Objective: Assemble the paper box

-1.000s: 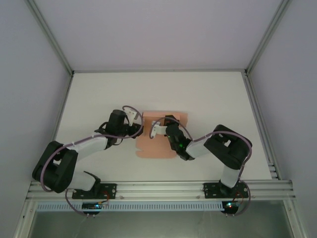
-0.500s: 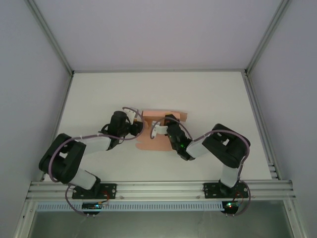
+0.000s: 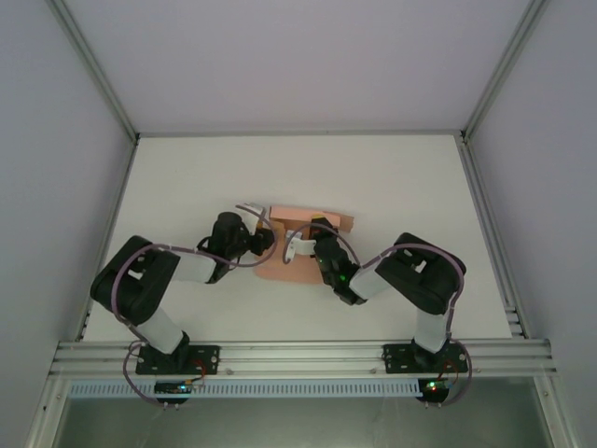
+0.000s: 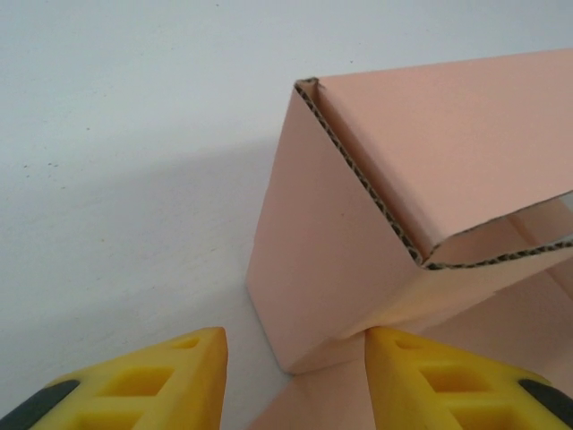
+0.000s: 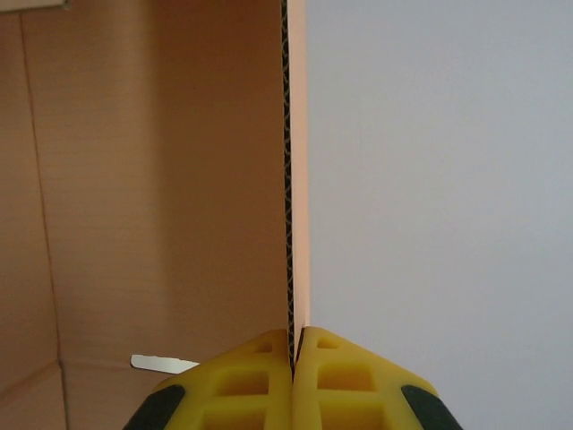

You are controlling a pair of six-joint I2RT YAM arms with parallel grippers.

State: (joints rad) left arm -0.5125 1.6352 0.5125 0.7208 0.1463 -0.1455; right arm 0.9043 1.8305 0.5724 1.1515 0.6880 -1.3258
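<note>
Watching left gripper (image 4: pixel 294 363) swing in toward paper box (image 4: pixel 331 260): jaws half open, empty, its raised corner just ahead between them. Right gripper (image 5: pixel 294 349) stays pinched tight on its upright wall edge. Card footprint shrank since a second ago; we judge walls are going up.

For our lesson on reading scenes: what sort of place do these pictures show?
Probably a robotics lab test cell: two robot arms bolted to an aluminium rail, a white table walled by plain panels, and a salmon-pink paper box being worked on.
</note>
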